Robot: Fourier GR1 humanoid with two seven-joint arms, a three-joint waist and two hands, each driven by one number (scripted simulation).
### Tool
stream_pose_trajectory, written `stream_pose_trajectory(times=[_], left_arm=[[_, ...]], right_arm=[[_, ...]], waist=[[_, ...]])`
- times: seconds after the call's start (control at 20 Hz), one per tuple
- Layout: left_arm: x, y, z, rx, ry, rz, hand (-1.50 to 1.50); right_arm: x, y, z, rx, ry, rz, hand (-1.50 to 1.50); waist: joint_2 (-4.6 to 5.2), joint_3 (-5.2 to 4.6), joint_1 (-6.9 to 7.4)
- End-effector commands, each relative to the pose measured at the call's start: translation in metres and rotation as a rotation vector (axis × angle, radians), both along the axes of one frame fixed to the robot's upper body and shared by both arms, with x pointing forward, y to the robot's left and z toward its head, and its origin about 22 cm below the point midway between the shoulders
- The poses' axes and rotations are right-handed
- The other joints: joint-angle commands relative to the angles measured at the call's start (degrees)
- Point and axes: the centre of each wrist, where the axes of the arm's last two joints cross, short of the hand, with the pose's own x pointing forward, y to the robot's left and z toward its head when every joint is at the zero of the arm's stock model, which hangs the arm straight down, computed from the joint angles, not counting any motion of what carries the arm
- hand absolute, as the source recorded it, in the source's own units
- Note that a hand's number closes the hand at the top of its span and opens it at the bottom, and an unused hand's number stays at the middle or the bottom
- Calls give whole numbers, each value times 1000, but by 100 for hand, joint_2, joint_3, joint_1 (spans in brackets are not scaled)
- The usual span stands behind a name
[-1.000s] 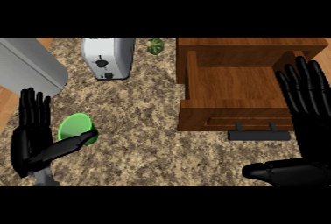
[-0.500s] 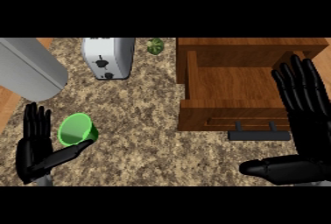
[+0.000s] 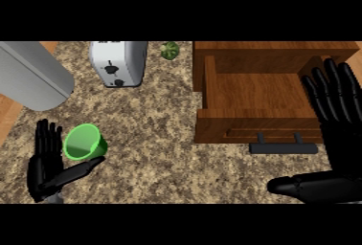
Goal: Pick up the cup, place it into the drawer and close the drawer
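Observation:
A green cup (image 3: pixel 85 142) stands upright on the speckled counter at the lower left, its mouth facing up. My left hand (image 3: pixel 48 165) is right beside it with straight fingers to its left and the thumb reaching under it; the fingers do not curl round it. The wooden drawer (image 3: pixel 262 98) stands pulled open at the right, its inside bare, with a dark handle (image 3: pixel 283 146) on its front. My right hand (image 3: pixel 338 124) is open, fingers straight, over the drawer's right side, thumb low near the view's bottom.
A silver toaster (image 3: pixel 117 61) stands at the back, with a small green thing (image 3: pixel 170 50) to its right. A large grey rounded body (image 3: pixel 32 74) fills the upper left. A wooden strip (image 3: pixel 8 112) shows at the counter's left edge.
My left hand has slid down and right, so the cup shows more fully beside it. The right hand has shifted slightly down and right.

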Motion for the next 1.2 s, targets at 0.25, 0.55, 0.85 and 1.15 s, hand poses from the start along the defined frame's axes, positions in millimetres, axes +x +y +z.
stream_pose_trajectory(times=[0.25, 0.55, 0.85, 1.15], left_arm=[[6, 6, -33, -12, -1, 35, -150], [-2, 27, -60, -28, 18, 46, -150], [5, 12, -70, -11, 29, 30, -150], [9, 26, -72, -28, -3, -11, -150]], right_arm=[[-6, 2, -13, -3, -1, 11, -150], [-4, 13, 1, -13, 21, 35, -150], [-13, -5, 9, -17, -2, 3, -150], [5, 6, 6, -9, -9, 17, -150]], waist=[[2, -1, -5], [5, -3, -12], [1, -1, -16], [2, -1, -7]])
